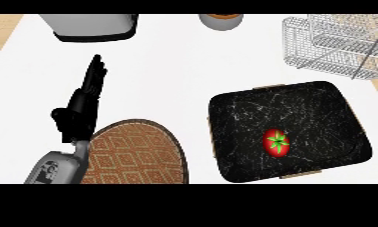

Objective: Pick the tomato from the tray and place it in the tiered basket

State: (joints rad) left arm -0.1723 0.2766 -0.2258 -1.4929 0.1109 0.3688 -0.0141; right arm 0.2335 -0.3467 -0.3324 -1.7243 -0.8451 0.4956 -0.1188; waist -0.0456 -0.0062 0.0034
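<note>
No text, label, brand, number or sign can be read anywhere in the head view.

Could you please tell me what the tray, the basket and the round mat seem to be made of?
Tray: looks like polished black stone, white veins.
Basket: thin metal wire, open mesh.
Mat: probably woven fibre, brown diamond pattern.
</note>
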